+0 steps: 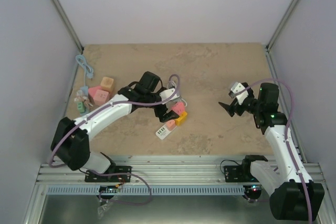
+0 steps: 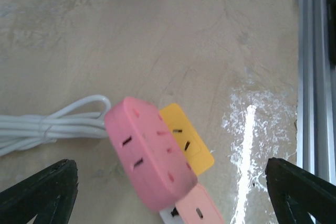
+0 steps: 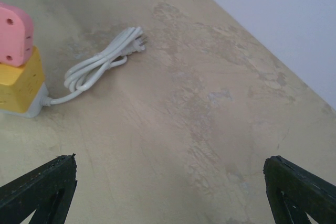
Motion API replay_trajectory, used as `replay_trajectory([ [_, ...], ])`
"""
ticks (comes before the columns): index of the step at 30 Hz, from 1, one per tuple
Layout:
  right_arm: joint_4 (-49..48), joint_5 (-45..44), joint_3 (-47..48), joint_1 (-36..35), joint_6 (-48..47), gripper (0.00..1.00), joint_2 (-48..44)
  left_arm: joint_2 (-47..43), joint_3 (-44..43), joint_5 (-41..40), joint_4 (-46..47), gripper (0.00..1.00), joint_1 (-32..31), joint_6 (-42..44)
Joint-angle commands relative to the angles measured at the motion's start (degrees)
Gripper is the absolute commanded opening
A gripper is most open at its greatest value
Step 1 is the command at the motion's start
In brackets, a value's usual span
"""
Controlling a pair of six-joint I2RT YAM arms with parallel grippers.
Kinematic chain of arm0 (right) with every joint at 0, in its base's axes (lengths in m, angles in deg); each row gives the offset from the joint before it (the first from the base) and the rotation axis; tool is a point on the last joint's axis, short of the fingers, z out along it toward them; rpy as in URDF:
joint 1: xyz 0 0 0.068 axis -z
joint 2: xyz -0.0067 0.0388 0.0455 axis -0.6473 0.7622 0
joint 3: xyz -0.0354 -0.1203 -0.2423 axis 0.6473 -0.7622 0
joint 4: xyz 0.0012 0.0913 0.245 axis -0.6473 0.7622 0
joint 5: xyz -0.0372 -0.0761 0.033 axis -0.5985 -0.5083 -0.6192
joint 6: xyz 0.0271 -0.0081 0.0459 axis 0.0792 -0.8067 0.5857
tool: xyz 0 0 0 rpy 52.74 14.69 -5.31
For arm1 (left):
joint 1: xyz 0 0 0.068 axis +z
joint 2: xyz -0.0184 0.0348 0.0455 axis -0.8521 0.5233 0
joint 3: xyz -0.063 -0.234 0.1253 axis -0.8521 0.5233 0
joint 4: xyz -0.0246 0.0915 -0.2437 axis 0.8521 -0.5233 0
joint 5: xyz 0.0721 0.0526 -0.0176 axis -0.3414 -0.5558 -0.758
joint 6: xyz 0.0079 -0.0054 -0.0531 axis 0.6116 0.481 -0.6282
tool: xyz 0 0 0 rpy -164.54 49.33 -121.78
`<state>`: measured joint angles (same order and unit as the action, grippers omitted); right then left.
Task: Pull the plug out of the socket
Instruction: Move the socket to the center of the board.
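A pink plug block [image 2: 149, 150] lies tilted over the yellow section [image 2: 186, 140] of a multi-coloured socket strip [image 1: 167, 129] near the table's middle. Whether its prongs sit in the yellow section I cannot tell. A light pink section [image 2: 202, 211] follows the yellow one. My left gripper [image 1: 167, 109] hovers just above the plug [image 1: 178, 108], open wide, its fingers apart from the block on both sides. In the right wrist view the plug [image 3: 13, 32] stands on the yellow section [image 3: 18, 85]. My right gripper [image 1: 229, 107] hangs open to the right, holding nothing.
A bundled white cord [image 3: 100, 61] runs from the strip's end. Several coloured blocks [image 1: 100, 94] and a light blue cable [image 1: 84, 66] lie by the left wall. An aluminium rail [image 1: 178, 169] borders the near edge; white walls enclose the other sides.
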<state>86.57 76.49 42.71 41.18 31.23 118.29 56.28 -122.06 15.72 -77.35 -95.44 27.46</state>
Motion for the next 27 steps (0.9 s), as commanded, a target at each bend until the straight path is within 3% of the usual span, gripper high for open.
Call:
replay_trajectory([
  [1,2.3,6.2,-0.3,-0.3,-3.0,0.98,-0.3,-4.8,3.9,-5.0,2.2,1.00,1.8,0.4],
  [4,3.6,7.8,-0.3,-0.8,-5.4,0.98,-0.3,-7.2,6.6,-5.4,1.9,1.00,4.6,0.7],
  [15,10.0,3.3,5.2,-15.4,-15.9,0.97,7.3,-16.7,18.6,-10.5,0.8,1.00,5.4,5.3],
  [23,7.5,4.2,6.1,-16.4,-13.3,0.98,11.4,-10.1,20.4,-18.0,3.4,1.00,0.3,2.2],
  [27,3.0,-1.0,1.4,-16.3,-12.5,0.98,7.6,-8.9,19.9,-14.6,4.1,1.00,-1.9,1.3],
])
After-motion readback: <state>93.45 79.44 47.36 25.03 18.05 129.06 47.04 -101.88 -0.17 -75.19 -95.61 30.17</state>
